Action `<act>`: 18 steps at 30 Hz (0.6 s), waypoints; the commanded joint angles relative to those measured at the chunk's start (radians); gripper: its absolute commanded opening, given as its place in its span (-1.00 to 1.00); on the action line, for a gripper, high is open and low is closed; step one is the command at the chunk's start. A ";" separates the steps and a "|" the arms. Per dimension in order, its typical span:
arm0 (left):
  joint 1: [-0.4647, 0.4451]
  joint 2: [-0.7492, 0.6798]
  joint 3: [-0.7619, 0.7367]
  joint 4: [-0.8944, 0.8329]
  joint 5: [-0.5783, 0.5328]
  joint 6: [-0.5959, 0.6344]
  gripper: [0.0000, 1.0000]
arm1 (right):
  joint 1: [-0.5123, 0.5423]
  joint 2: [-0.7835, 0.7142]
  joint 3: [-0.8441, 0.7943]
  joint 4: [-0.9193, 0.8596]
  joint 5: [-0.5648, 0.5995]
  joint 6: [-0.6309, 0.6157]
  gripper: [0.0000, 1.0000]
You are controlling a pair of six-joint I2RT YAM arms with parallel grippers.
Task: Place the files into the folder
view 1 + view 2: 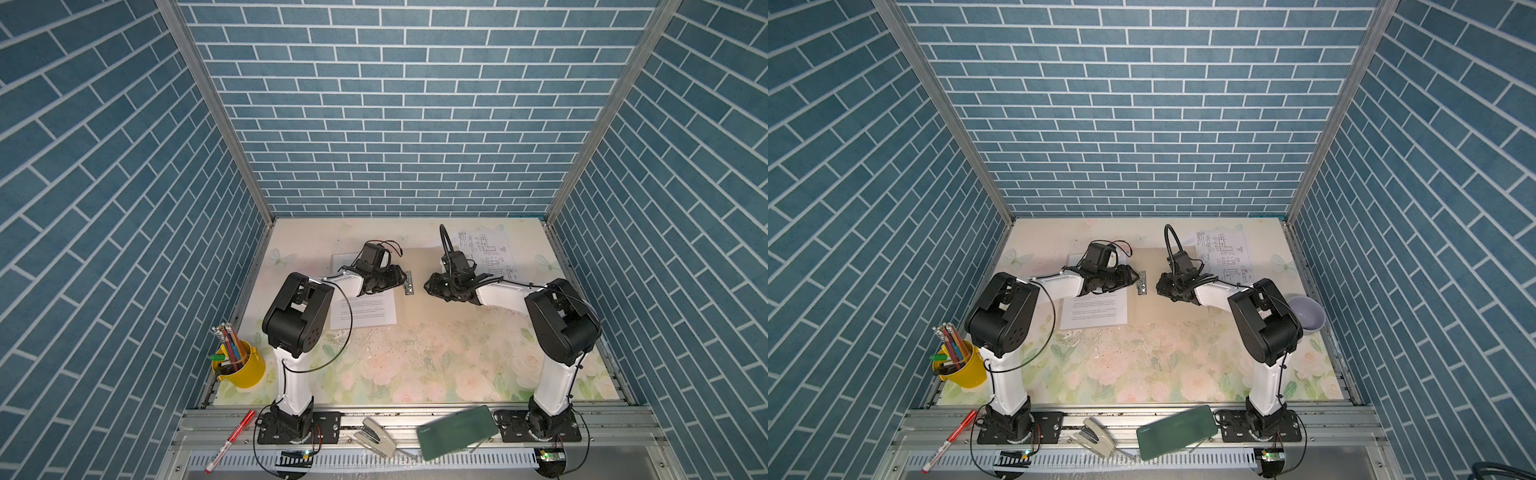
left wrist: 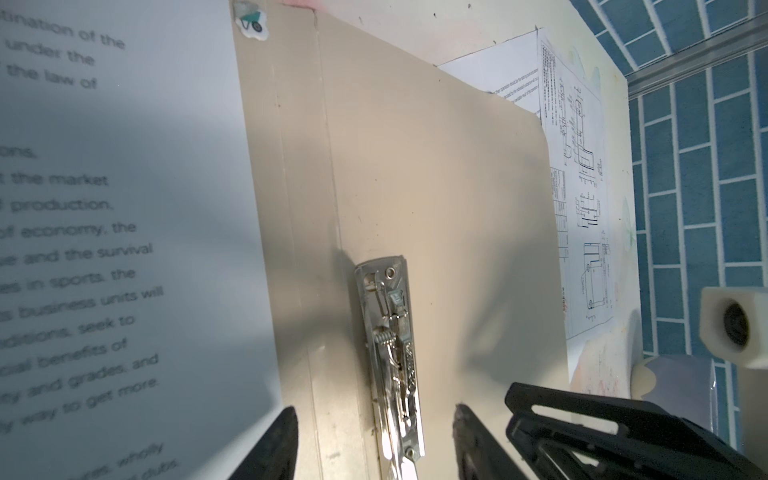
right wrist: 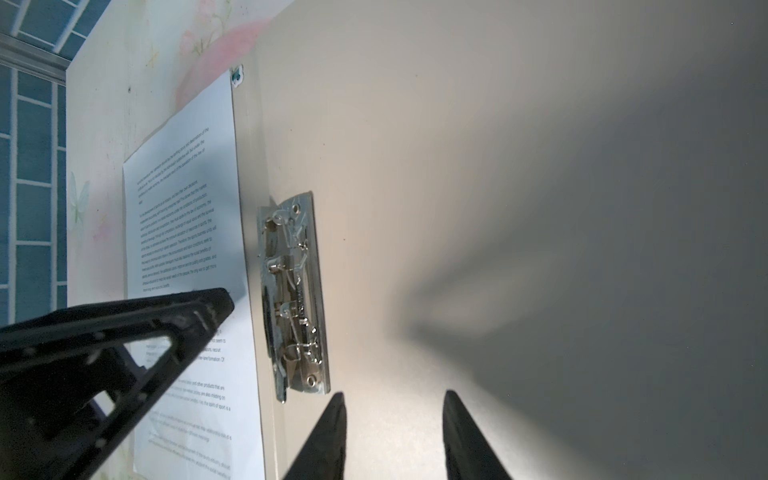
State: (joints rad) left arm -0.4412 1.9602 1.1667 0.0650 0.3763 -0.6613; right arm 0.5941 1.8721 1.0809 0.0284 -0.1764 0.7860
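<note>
Both pairs of jaws stand apart, grasping nothing: the left gripper (image 2: 375, 411) is at the folder's silver clip (image 2: 390, 345), the right gripper (image 3: 395, 395) over bare card. The open tan folder (image 2: 436, 187) lies mid-table. One text sheet (image 1: 365, 309) lies on its left flap, its middle hidden by the left arm. The diagram sheet (image 2: 582, 187) and another text sheet (image 2: 498, 75) show past the far right corner, partly covered. A lilac bowl (image 1: 1308, 318) sits half behind the right arm.

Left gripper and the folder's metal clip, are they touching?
Apart. The left wrist view shows the left gripper straddling the metal clip, bare folder between it and each finger.
</note>
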 commanded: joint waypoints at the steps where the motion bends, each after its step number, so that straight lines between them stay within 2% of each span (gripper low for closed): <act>1: -0.013 0.012 0.027 -0.016 -0.018 -0.006 0.19 | 0.000 -0.019 -0.022 0.014 -0.047 0.030 -0.31; 5: -0.028 0.022 0.042 -0.023 -0.017 -0.011 0.09 | 0.001 0.003 -0.011 0.015 -0.101 0.035 -0.60; 9: -0.038 0.030 0.048 -0.026 -0.025 -0.012 0.01 | 0.005 0.016 -0.008 0.026 -0.122 0.055 -0.78; 18: -0.040 0.043 0.055 -0.034 -0.054 -0.017 -0.21 | 0.014 0.021 -0.022 0.092 -0.155 0.055 -0.67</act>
State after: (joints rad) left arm -0.4782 1.9762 1.1969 0.0551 0.3462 -0.6819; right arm 0.6006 1.8782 1.0809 0.0723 -0.3050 0.8154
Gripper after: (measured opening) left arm 0.403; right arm 0.157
